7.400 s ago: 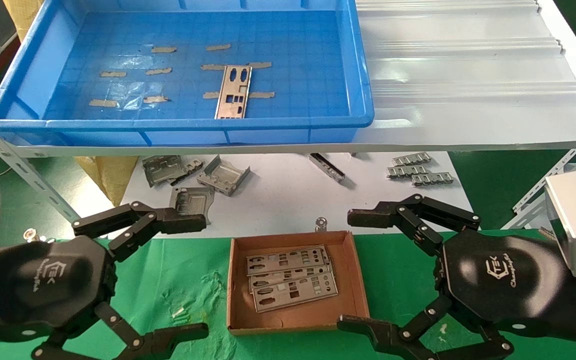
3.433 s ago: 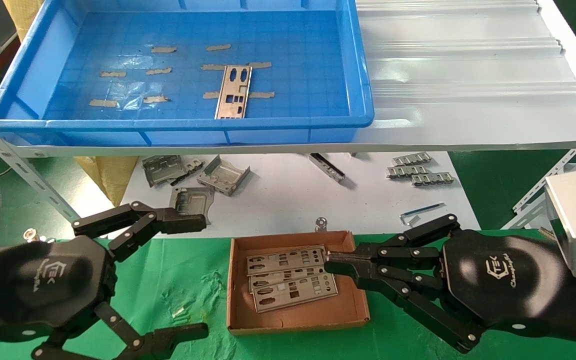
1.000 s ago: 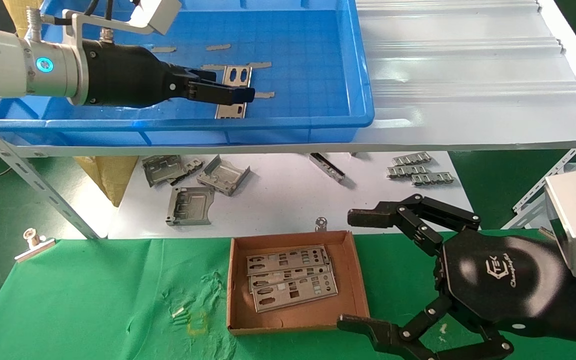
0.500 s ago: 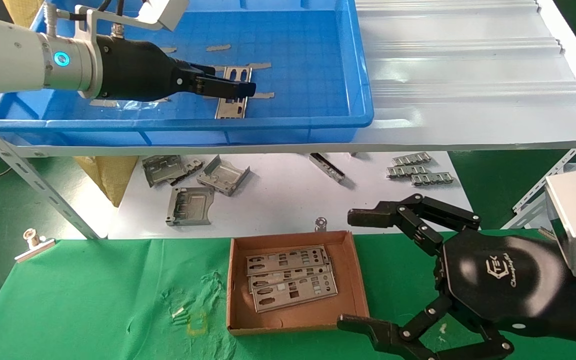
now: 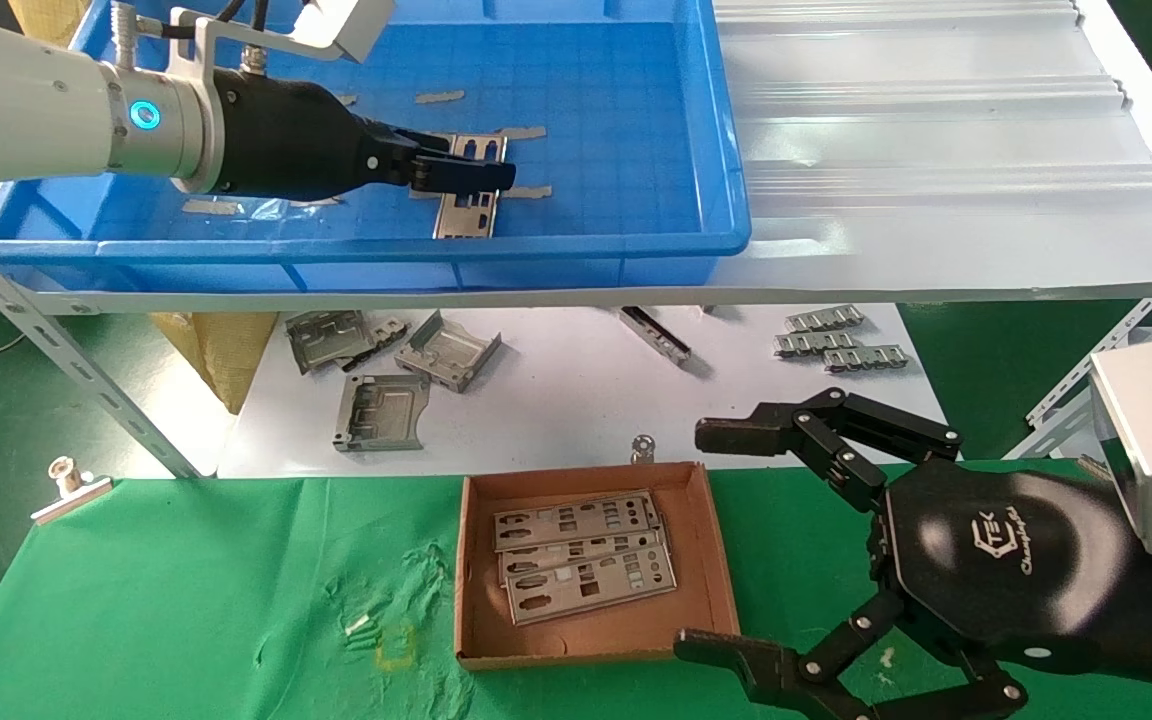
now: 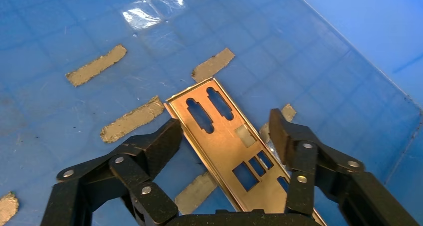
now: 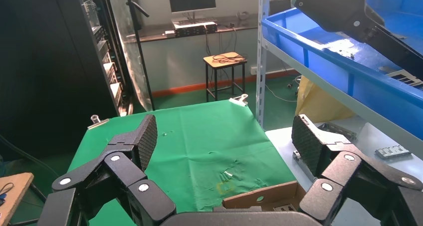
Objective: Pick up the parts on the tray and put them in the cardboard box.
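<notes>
Up in the blue tray (image 5: 706,130), the left gripper (image 5: 481,178) hangs low over the single silver port plate (image 5: 466,205) left there, its fingers (image 6: 159,141) spread apart with one on each long side of the plate. From the left wrist view the pads stand just beside the plate's edges, not clamped on it, and the plate (image 6: 229,146) lies flat on the grid floor among strips of tan tape (image 6: 95,66). It sits toward the tray's near wall, about midway along its length.

Down in front, the right gripper (image 5: 726,540) rests wide open just beside the right wall of the cardboard box (image 5: 596,640), holding nothing. Three port plates (image 5: 581,555) lie overlapping inside the box, across its middle and toward its far wall. The box stands at the far edge of the green cloth (image 5: 186,580).

Beyond that, a white sheet (image 5: 556,400) under the shelf carries bent grey brackets (image 5: 381,410) near its left side and small ridged clips (image 5: 836,345) near its right side. A bulldog clip (image 5: 66,485) grips the cloth's far left corner.
</notes>
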